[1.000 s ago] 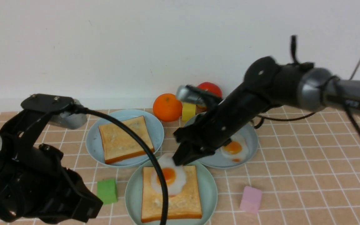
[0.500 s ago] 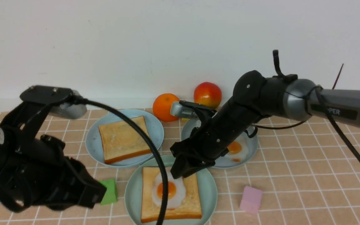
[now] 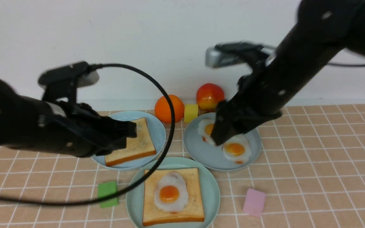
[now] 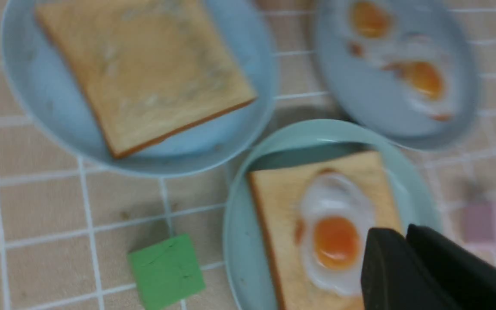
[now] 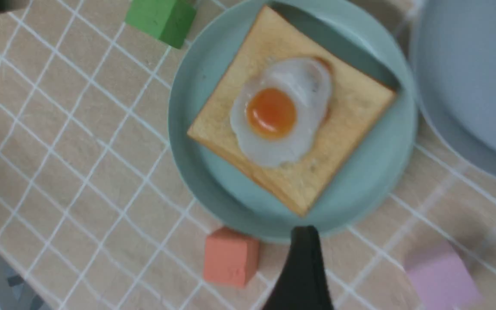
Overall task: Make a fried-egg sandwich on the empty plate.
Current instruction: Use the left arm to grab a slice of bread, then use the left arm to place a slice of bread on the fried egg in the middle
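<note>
mint plate (image 3: 213, 190): toast (image 3: 192, 212), egg (image 3: 169, 193); blue plate (image 3: 160, 132): plain toast (image 3: 140, 143); grey plate (image 3: 198, 149): eggs (image 3: 235, 148); left gripper (image 4: 405, 232) narrow; right gripper (image 5: 409, 232) wide

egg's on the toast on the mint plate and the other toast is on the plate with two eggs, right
No. The other toast slice lies on the light blue plate, as the front view shows. The rest is right.
</note>
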